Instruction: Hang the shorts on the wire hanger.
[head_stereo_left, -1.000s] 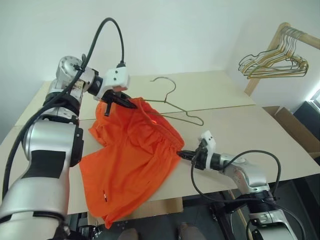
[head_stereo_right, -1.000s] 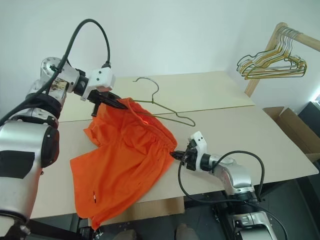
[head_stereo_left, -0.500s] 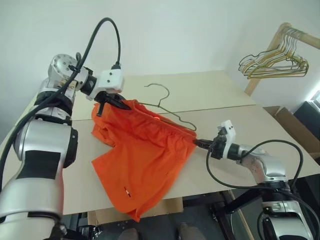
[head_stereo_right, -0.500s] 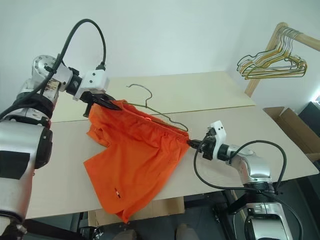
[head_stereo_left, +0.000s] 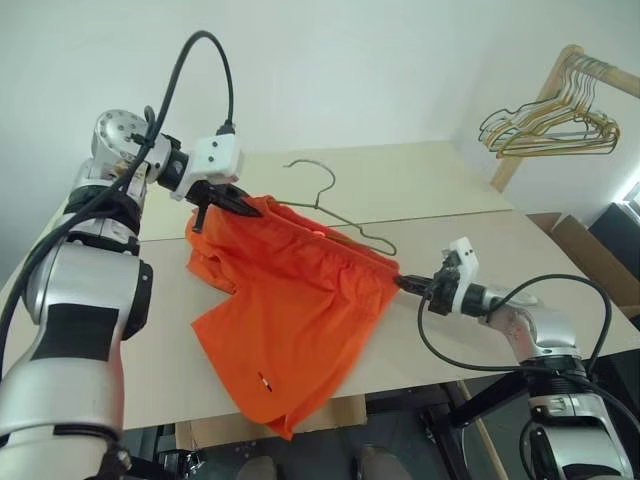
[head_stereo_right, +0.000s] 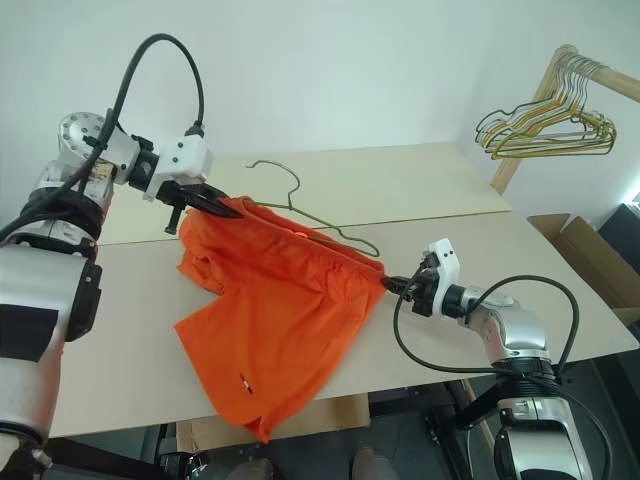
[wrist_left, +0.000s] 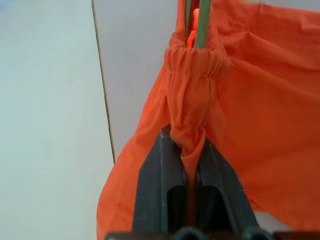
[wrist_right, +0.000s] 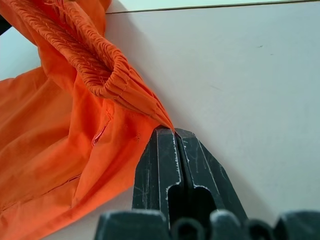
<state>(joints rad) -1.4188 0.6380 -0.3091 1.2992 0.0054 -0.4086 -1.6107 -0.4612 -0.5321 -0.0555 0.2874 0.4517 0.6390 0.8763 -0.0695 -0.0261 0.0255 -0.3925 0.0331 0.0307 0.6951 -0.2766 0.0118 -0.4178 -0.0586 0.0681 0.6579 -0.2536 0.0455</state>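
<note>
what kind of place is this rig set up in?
Probably a lab or test room staged for laundry handling: a plain board table, a wooden rack with spare hangers, a cardboard box, bare white walls.

Plain white wall (head_stereo_left: 380, 60) behind, evenly and softly lit, with no hard shadows. In front of it, a pale beige table (head_stereo_left: 560, 290), seemingly made of two flat boards butted together, with a thin dark seam (head_stereo_left: 470, 212) running across between them. At the far right, a light wooden rack (head_stereo_left: 545, 95) leaning up against the wall, carrying a bunch of golden and dark wire hangers (head_stereo_left: 550, 128). Below that, beside the table's right edge, an open brown cardboard box (head_stereo_left: 580, 245). Dark floor (head_stereo_right: 400, 440) under the table's near edge.
</note>
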